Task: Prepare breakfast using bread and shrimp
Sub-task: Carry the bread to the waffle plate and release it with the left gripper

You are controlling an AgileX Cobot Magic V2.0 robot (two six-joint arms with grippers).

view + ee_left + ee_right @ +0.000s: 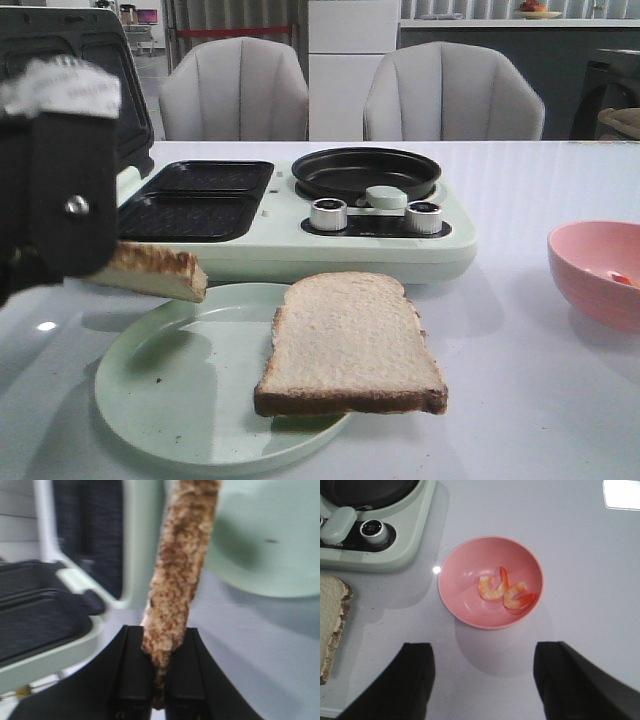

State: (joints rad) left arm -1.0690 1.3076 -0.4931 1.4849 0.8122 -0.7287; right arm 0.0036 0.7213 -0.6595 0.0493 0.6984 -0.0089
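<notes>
My left gripper (105, 262) is shut on one bread slice (155, 271) and holds it edge-on above the left rim of the pale green plate (180, 390). The wrist view shows its crust between my fingers (135, 670), with the left gripper (159, 637) clamped on it. The second bread slice (350, 345) lies flat on the plate's right side, overhanging the rim; its corner shows in the right wrist view (332, 615). Two shrimp (491, 588) (517, 596) lie in a pink bowl (460, 570). My right gripper (482, 652) is open and empty, above the table beside the bowl.
A pale green breakfast maker (300, 255) stands behind the plate, with black sandwich plates (195, 200), a round pan (365, 172), two knobs and its lid (110, 60) up. The pink bowl (590, 270) sits at the right. Two chairs stand behind the table.
</notes>
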